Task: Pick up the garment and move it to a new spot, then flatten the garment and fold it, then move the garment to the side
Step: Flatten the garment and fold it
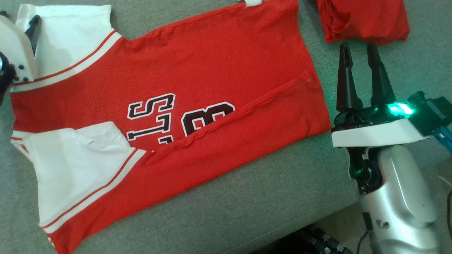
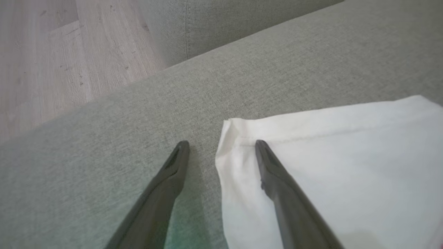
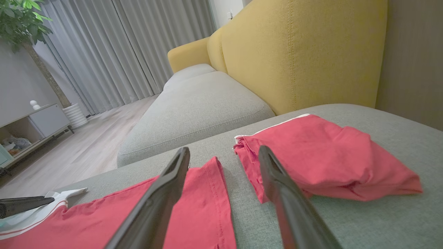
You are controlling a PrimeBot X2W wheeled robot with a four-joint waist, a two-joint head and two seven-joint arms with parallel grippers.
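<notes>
The garment is a red jersey with white sleeves and dark lettering. It lies spread on the grey cushion, its near long edge folded over onto the body. My left gripper is open at the far white sleeve. One finger is over the sleeve's corner and the other over bare cushion. My right gripper is open just off the jersey's hem, holding nothing. In the right wrist view it points at the gap between the hem and another red cloth.
A second red garment, bunched and folded, lies on the cushion beyond my right gripper, also in the right wrist view. A yellow backrest rises behind it. The cushion's front edge drops to wood floor.
</notes>
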